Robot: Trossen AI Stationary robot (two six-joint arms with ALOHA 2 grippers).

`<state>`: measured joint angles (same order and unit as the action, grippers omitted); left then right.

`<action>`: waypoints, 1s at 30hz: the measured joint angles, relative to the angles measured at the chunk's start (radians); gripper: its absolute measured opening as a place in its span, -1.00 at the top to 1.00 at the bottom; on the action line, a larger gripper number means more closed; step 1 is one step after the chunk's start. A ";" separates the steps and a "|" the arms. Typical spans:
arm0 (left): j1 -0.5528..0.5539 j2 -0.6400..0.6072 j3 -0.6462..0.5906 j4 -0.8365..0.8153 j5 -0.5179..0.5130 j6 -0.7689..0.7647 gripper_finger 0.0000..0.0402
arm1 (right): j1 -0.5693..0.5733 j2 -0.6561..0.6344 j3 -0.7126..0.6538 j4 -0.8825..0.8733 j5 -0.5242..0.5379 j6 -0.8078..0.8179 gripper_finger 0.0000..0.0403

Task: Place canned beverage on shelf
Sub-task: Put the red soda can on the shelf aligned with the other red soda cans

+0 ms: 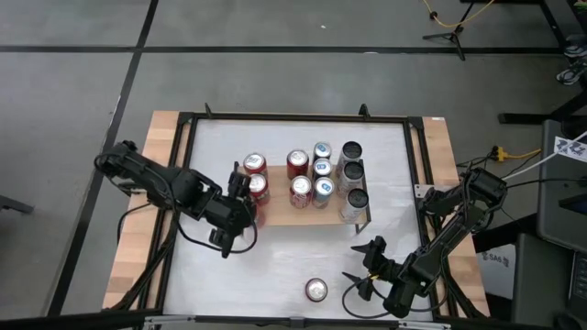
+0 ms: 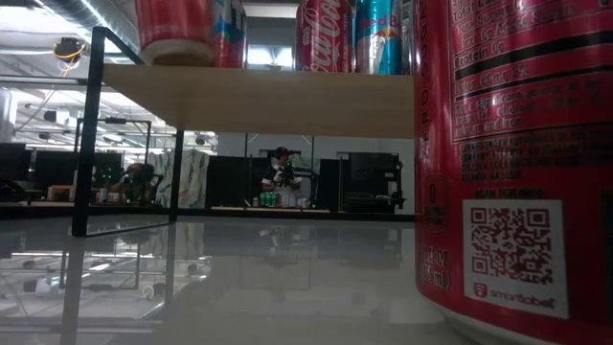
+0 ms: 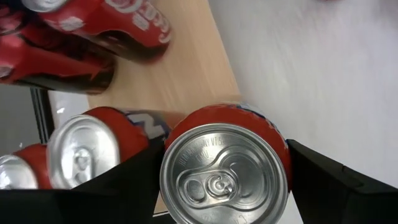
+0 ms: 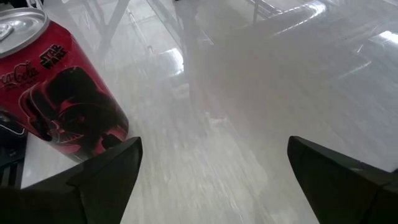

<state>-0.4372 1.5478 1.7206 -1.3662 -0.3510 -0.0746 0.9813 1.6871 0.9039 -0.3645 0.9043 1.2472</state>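
A white table (image 1: 275,266) seen from above, with a low wooden shelf (image 1: 280,218) standing near its middle, closer to the far edge. The shelf carries several upright cans: red ones toward its left end, blue ones (image 1: 322,170) in the middle, and dark ones (image 1: 352,174) at its right end.

The left gripper (image 1: 248,197) reaches in at the shelf's left end. Its two dark fingers (image 3: 323,180) are spread about a can's width, one on each side of a red can (image 3: 225,169) with a silver top. The fingers appear to touch the can's sides, though the close view makes firm contact hard to confirm. The can stands upright at the shelf's front left corner, just beside another red can (image 3: 87,146).

The right gripper (image 1: 359,270) hovers low over the table near the front edge, toward the right corner. Its fingers (image 4: 336,180) are spread wide and hold nothing. A loose red can (image 1: 315,291) stands upright on the table near the front edge, just beside this gripper and apart from its fingers.

At table height, the shelf's wooden board (image 2: 259,101) crosses overhead on thin black legs (image 2: 88,134).
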 joint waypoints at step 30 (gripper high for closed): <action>0.008 0.022 0.000 -0.009 -0.010 0.025 -0.61 | 0.000 0.000 0.000 0.011 0.000 0.003 -0.95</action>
<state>-0.4294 1.5697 1.7206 -1.3756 -0.3605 -0.0494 0.9813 1.6871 0.9042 -0.3534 0.9039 1.2507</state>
